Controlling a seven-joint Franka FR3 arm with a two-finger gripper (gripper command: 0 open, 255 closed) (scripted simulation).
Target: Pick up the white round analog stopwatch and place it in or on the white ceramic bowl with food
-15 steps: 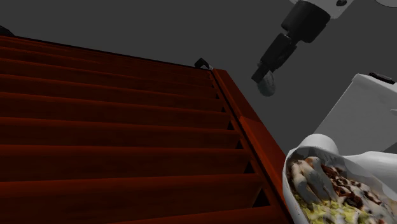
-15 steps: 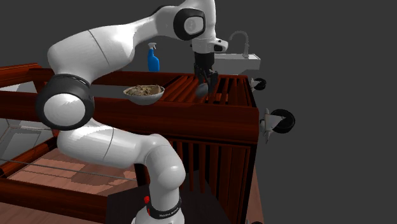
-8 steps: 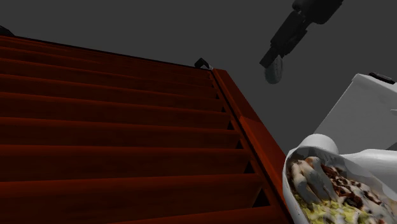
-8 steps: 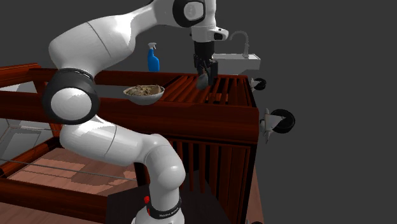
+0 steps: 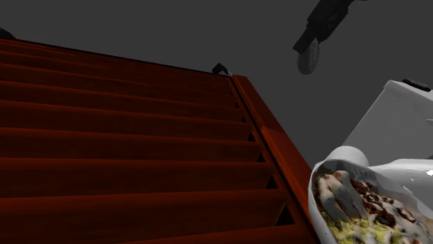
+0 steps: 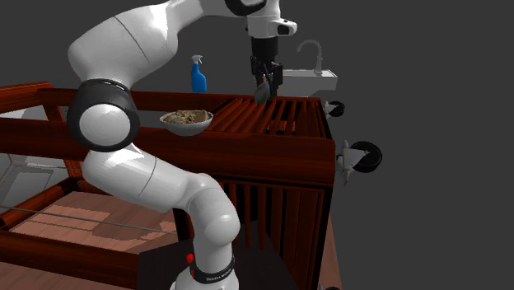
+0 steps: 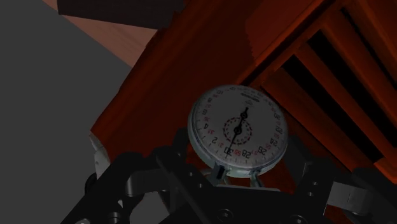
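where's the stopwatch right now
The stopwatch is clasped by the gripper above the red slatted table; in the second exterior view it hangs right of the bowl, before the sink.

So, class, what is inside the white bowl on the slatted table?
The bowl holds heaped food: brown, white and yellowish-green pieces. The food covers the bowl's inside bottom, so anything beneath it cannot be seen.

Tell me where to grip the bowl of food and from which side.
Take the bowl by its rim, coming down from above, one finger outside the wall, one inside. It stands upright on the red wooden table, its round wall looks too wide to span, and food heaps its middle. The hand is shut on the stopwatch, so free it first.
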